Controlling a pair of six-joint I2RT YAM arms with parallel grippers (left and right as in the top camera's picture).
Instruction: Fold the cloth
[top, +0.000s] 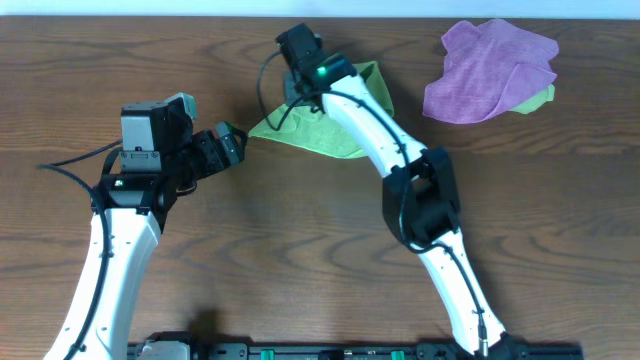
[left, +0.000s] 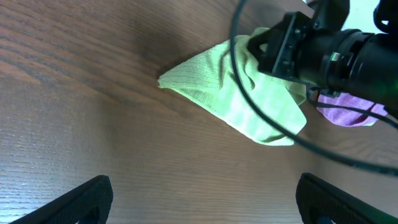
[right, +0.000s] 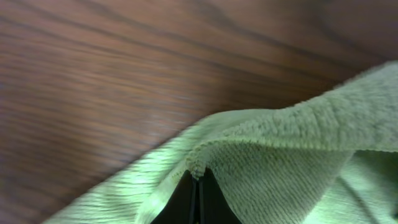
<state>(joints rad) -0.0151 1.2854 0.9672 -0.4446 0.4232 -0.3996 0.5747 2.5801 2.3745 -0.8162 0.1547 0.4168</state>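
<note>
The green cloth (top: 335, 138) lies far-centre on the table (top: 300, 250), long axis left-right, its pointed corner aimed left. The right gripper (right: 198, 190) is clenched on a fold of it. The left gripper (top: 227, 144) gapes wide just left of the corner.

no legible text, label, brand, number or sign in any of the three views. arm housings, cloth surfaces and table show no readable markings at this resolution.
</note>
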